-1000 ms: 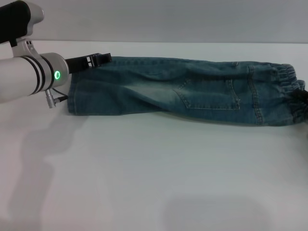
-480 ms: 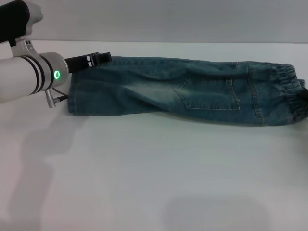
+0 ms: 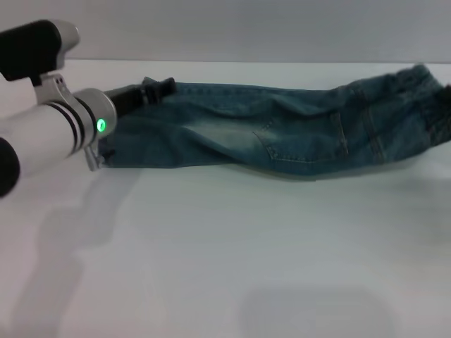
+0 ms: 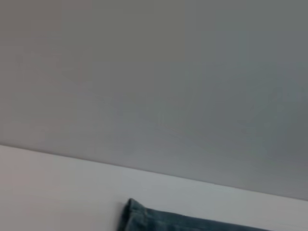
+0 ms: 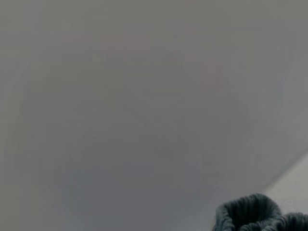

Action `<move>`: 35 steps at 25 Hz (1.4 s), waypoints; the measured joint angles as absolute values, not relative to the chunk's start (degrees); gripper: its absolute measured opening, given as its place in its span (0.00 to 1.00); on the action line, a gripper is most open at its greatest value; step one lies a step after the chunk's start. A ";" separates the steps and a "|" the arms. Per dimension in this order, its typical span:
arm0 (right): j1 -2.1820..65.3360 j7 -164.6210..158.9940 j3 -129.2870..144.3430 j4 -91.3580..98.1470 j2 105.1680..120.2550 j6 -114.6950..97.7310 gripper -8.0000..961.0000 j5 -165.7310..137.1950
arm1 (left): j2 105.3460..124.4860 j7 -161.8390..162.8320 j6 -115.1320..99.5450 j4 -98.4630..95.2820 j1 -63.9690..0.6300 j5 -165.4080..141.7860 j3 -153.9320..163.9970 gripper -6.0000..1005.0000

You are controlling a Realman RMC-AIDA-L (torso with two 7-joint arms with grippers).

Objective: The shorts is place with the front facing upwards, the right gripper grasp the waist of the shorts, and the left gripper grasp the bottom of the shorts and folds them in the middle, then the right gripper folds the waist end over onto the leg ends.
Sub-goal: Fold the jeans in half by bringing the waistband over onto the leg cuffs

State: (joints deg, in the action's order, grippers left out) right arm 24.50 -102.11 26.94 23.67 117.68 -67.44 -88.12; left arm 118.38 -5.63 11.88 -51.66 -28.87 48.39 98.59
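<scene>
The blue-green denim shorts (image 3: 268, 130) lie folded lengthwise across the far part of the white table (image 3: 225, 246). At the left end, my left gripper (image 3: 161, 86) sits open over the far corner of the leg hems (image 3: 113, 151). The gathered waist (image 3: 416, 88) at the right end is raised off the table. My right gripper (image 3: 446, 98) shows only as a dark shape at the picture's edge, holding that waist. The ruffled waistband (image 5: 250, 214) fills a corner of the right wrist view. A denim edge (image 4: 192, 224) shows in the left wrist view.
The green-lit left arm (image 3: 63, 130) reaches in from the left over the table. A grey wall (image 3: 225, 28) stands behind the table's far edge.
The waist end has lifted off the table and swung up toward the far right. The left arm has shifted a little to the right, leaving the hem corner where it was.
</scene>
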 joint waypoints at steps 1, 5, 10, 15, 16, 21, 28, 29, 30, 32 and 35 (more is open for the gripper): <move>24.67 -102.98 27.31 24.50 117.66 -68.21 0.06 -88.14 | 118.38 -5.60 10.62 -51.33 -28.73 49.03 99.85 0.84; 26.21 -107.67 29.93 29.12 117.31 -71.15 0.06 -88.16 | 118.45 -5.51 5.96 -49.81 -28.43 51.44 104.66 0.84; 29.64 -113.17 33.90 34.55 117.01 -72.24 0.06 -88.16 | 118.54 -4.73 1.18 -47.48 -28.61 54.41 109.36 0.84; 34.94 -116.71 38.18 36.65 116.63 -71.76 0.05 -88.16 | 118.56 -2.92 -0.76 -46.94 -28.82 54.88 112.93 0.84; 36.19 -117.02 38.89 36.69 116.58 -71.57 0.05 -88.16 | 118.57 -2.39 -1.32 -46.89 -28.77 54.88 113.74 0.84; 41.65 -117.19 41.92 36.37 116.96 -69.84 0.05 -88.16 | 118.57 0.39 -3.57 -46.75 -28.45 54.88 116.87 0.84; 46.55 -117.85 47.67 35.89 117.80 -65.59 0.05 -88.15 | 118.56 1.63 -3.87 -46.36 -28.11 54.87 118.04 0.84; 47.08 -117.85 48.48 35.85 117.97 -64.84 0.05 -88.15 | 118.56 1.97 -3.89 -46.38 -28.07 54.87 118.38 0.84; 47.49 -117.85 49.28 35.79 118.07 -64.08 0.05 -88.15 | 118.56 2.30 -3.89 -46.42 -28.06 54.86 118.73 0.84; 48.24 -117.86 50.68 35.66 118.13 -62.77 0.05 -88.15 | 118.56 3.36 -3.95 -46.55 -28.16 54.85 119.85 0.84; 49.56 -117.86 51.93 35.00 118.21 -61.24 0.05 -88.11 | 118.63 5.33 -4.69 -46.73 -28.64 54.84 121.92 0.84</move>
State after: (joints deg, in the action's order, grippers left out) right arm 49.56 -117.86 51.93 35.00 118.21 -61.24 -88.11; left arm 118.63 5.33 -4.69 -46.73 -28.64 54.84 121.92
